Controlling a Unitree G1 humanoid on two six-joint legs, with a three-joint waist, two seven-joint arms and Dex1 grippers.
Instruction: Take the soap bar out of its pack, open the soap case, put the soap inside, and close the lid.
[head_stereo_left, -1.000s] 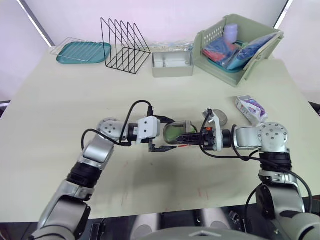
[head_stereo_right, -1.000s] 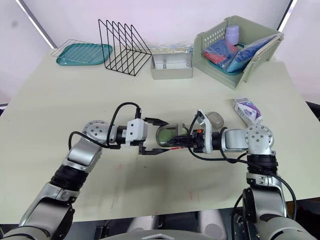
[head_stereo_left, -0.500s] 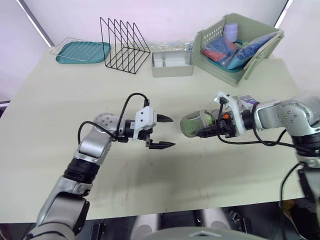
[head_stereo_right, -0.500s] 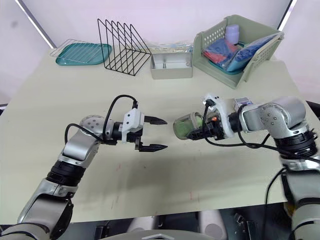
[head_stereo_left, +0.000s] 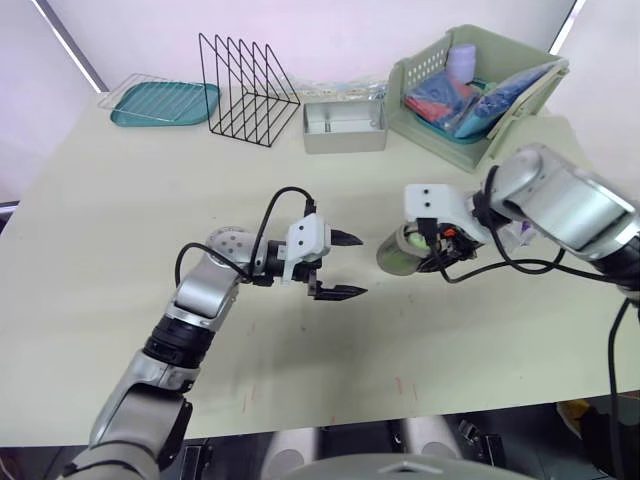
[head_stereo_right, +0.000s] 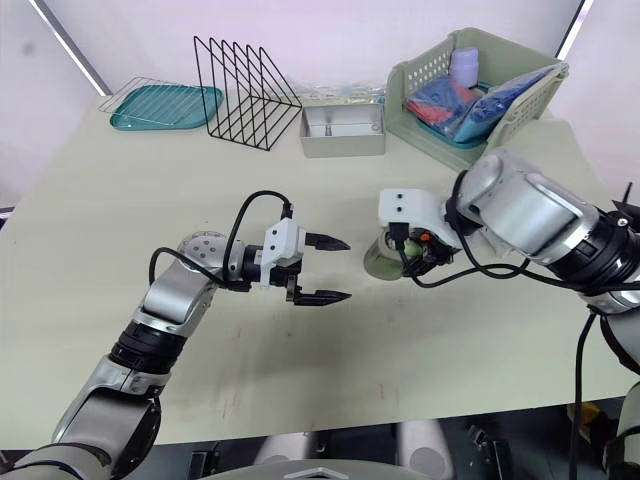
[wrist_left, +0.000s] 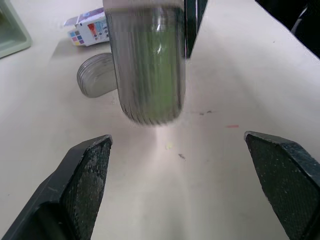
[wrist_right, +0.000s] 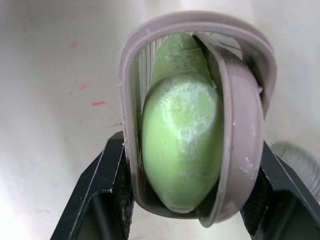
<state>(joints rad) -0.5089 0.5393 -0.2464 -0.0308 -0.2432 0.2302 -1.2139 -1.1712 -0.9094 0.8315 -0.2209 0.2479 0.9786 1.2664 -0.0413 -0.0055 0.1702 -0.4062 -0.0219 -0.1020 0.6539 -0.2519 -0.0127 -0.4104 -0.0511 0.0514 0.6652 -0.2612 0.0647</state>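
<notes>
The translucent grey soap case (head_stereo_left: 402, 251) is held off the table with my right gripper (head_stereo_right: 405, 256) shut on its sides. The green soap bar (wrist_right: 182, 144) sits inside it, filling the case rim (wrist_right: 243, 131), and my right fingers (wrist_right: 111, 171) press on both sides. The case's underside (wrist_left: 147, 64) faces my left gripper (head_stereo_left: 341, 266), which is open with nothing in it, a short way to the case's left. The rounded lid (wrist_left: 95, 75) lies on the table beyond the case, beside the soap pack (wrist_left: 90, 27).
Along the table's far edge stand a teal tray (head_stereo_left: 165, 102), a black wire rack (head_stereo_left: 246, 90), a grey metal box (head_stereo_left: 345, 128) and a green basket (head_stereo_left: 476, 92) of packets. Faint red marks dot the near table.
My right gripper has carried the case with the soap to the right, away from my left gripper, and turned it on end. My left gripper has stayed open and shifted slightly right.
</notes>
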